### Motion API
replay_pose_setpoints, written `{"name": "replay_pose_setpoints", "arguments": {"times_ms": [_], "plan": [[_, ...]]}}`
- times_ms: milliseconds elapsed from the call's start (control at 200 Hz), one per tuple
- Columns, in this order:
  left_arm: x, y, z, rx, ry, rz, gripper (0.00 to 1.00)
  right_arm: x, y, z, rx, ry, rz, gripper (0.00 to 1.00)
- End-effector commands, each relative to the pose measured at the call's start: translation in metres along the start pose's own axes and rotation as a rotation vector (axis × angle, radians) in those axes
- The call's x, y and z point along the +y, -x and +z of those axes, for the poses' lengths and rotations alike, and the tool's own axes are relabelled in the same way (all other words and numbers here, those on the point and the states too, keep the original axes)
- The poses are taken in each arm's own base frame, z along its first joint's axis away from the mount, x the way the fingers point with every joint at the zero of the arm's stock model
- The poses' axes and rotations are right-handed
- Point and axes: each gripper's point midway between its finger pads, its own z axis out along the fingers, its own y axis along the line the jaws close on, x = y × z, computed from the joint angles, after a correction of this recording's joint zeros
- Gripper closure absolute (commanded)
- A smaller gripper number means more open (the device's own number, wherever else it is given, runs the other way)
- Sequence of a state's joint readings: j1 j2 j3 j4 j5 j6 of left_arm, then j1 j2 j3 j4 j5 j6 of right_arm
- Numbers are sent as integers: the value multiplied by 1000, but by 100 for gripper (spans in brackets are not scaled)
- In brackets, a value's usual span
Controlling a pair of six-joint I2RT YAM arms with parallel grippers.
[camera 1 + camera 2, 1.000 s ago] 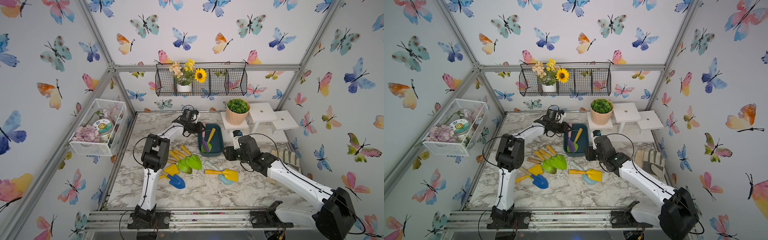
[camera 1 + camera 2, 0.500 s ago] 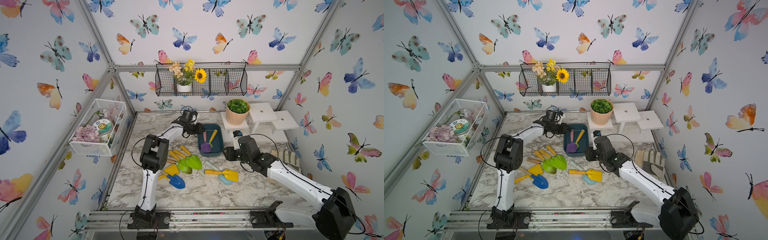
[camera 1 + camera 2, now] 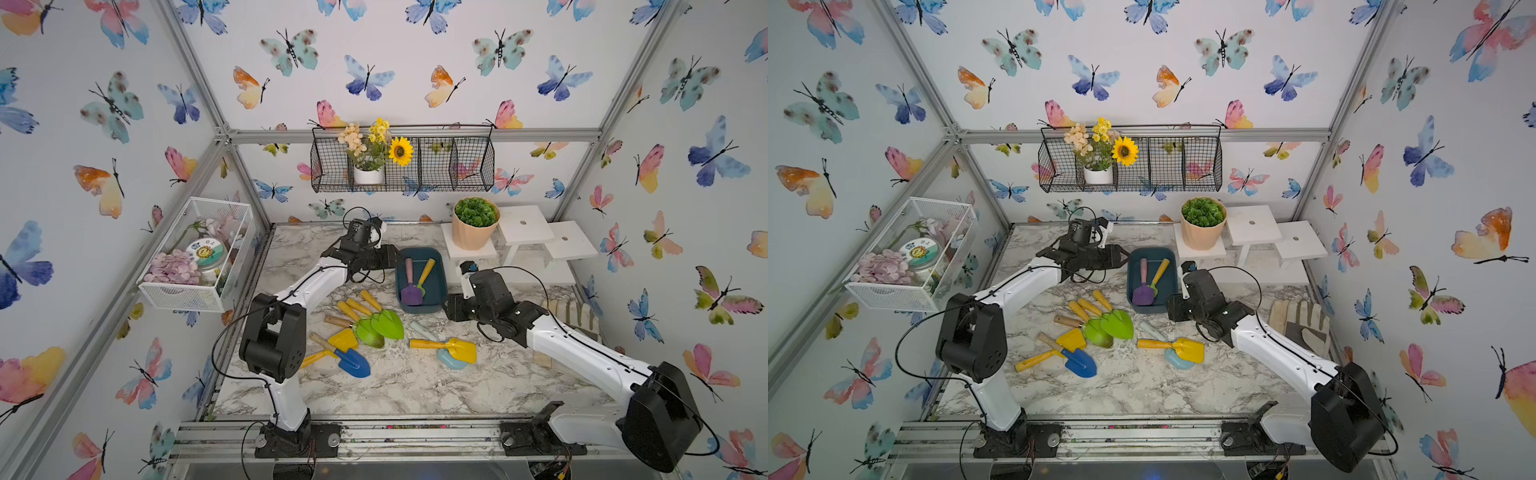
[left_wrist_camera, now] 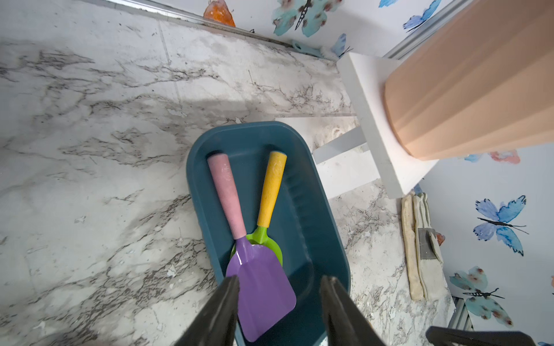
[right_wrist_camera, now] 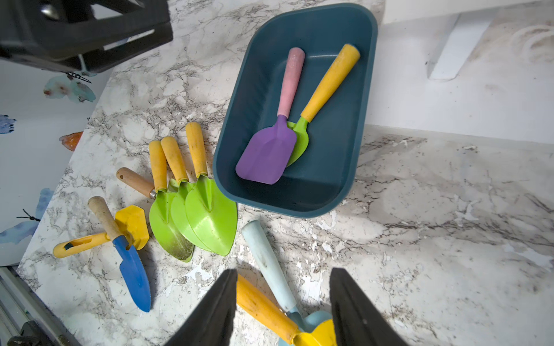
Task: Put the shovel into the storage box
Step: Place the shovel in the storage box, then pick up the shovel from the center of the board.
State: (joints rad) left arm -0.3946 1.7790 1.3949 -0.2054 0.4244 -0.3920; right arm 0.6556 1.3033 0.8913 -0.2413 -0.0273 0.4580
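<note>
The purple shovel [image 4: 243, 251] lies flat in the storage box [image 4: 311, 209], its blade resting over the green shovel [image 4: 271, 191] already there. A second ago it hung tilted over the box in the grip of the left pincer [image 4: 280, 280]. That pincer has since let go, and its jaws stand apart and empty just above the blade end. I judge this shovel delivered. Other shovels are still on the counter [image 3: 395, 390] beside the box. The right pincer [image 5: 283, 271], also spread and holding nothing, hangs over the handle of the yellow shovel [image 5: 263, 305], probably the next pick.
</note>
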Motion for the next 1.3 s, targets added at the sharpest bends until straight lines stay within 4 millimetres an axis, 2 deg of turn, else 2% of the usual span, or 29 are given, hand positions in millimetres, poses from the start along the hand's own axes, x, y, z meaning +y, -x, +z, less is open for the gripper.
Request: {"name": "replay_pose_setpoints", "arguments": {"times_ms": [0,355,636,1031,1151,1297], "plan": [[2,-4,-18,-28,52,-2,49,13,6,3,13,47,-37,46],[15,-41,-61,-59,147,-45,49,28,8,21,73,108,-77,46],[42,-76,-93,-75,284,-127,47,36,7,32,109,146,-90,46],[67,-123,-113,-60,371,-221,47,40,-3,41,161,170,-120,46],[71,-133,-113,-47,377,-238,46,33,-16,41,213,151,-147,45],[73,-137,-111,-51,369,-256,46,15,-49,37,311,98,-169,44]]}}
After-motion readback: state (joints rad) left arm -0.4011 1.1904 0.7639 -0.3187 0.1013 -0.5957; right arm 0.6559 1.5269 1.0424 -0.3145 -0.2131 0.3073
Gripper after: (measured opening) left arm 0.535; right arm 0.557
